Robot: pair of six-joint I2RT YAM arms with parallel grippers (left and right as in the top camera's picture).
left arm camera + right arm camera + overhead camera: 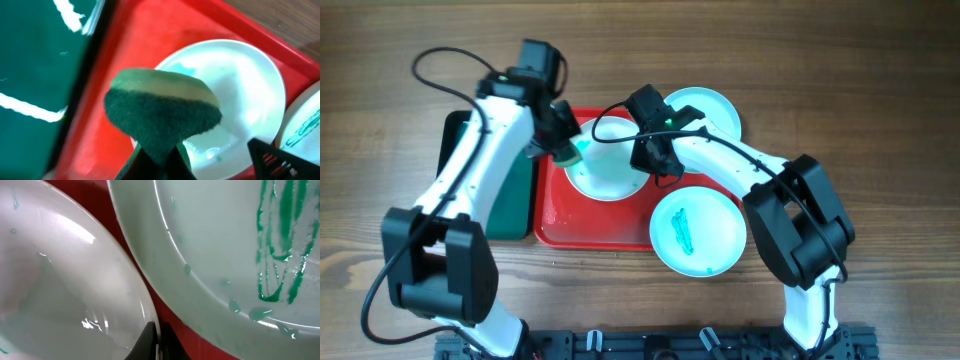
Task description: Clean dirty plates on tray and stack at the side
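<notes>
Wood table (880, 100) is holding the tray (590, 232), and the white plate (610, 170) is lying flat in it, face up. Being round, it is showing no long side. Two cyan plates (720, 215) are sitting by the tray's right edge. The left gripper (563, 150) is squeezing a sponge (570, 155) over the white plate. The right gripper (655, 165) is looking pinched on its rim. The plate is looking stiff, wet and slippery, maybe breakable, so the rim is seeming the best hold.
</notes>
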